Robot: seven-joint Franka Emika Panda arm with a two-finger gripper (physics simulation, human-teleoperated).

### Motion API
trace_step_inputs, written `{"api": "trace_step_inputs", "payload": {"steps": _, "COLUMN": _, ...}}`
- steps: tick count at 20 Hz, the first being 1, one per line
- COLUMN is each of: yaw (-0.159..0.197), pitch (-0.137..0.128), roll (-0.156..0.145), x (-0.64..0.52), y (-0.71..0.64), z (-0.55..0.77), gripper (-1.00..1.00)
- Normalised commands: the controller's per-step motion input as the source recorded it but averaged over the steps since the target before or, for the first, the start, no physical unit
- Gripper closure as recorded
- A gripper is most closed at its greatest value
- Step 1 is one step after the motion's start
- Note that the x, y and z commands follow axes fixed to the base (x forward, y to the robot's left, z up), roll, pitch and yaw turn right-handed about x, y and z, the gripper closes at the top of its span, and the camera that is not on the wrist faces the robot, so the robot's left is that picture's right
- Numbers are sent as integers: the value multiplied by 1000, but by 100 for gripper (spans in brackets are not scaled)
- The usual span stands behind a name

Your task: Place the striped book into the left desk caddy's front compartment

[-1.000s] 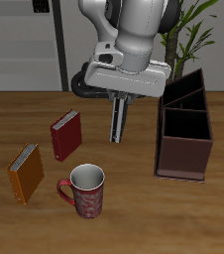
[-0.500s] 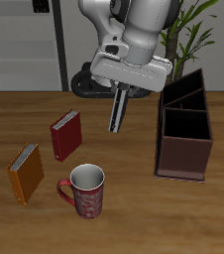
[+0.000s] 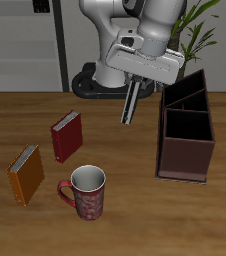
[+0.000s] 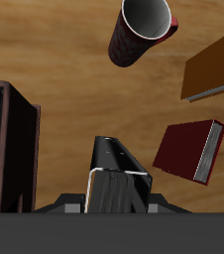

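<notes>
My gripper (image 3: 135,87) is shut on the striped book (image 3: 131,104), which hangs edge-on and slightly tilted, lifted well above the table. Its stripes hardly show; in the wrist view the book (image 4: 115,161) appears as a dark slab between the fingers. The left desk caddy (image 3: 185,150), a dark maroon-brown open box with partitions, stands on the table beside and below the book, a short gap away. Its wall also shows in the wrist view (image 4: 21,139). The book is outside the caddy and touches nothing else.
A plain red book (image 3: 67,136) and a plain orange book (image 3: 26,174) stand on the table, with a dark red mug (image 3: 87,192) near the front edge. They show in the wrist view too: mug (image 4: 142,30), orange book (image 4: 211,64), red book (image 4: 188,149). A plant stands behind the caddy.
My gripper has risen and moved toward the caddy with the striped book in it. The book has tilted a little. Nothing on the table has moved.
</notes>
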Motion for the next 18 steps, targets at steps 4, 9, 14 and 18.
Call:
{"api": "trace_step_inputs", "payload": {"steps": 4, "yaw": -30, "pitch": 3, "roll": -3, "x": -245, "y": 105, "z": 11, "gripper": 100}}
{"api": "trace_step_inputs", "payload": {"steps": 9, "yaw": -3, "pitch": -25, "roll": -23, "x": -285, "y": 80, "z": 48, "gripper": 100}}
{"api": "trace_step_inputs", "payload": {"steps": 14, "yaw": -8, "pitch": -25, "roll": 15, "x": -307, "y": 120, "z": 11, "gripper": 100}}
{"api": "trace_step_inputs", "payload": {"steps": 18, "yaw": -2, "pitch": -18, "roll": 23, "x": -311, "y": 168, "z": -51, "gripper": 100}}
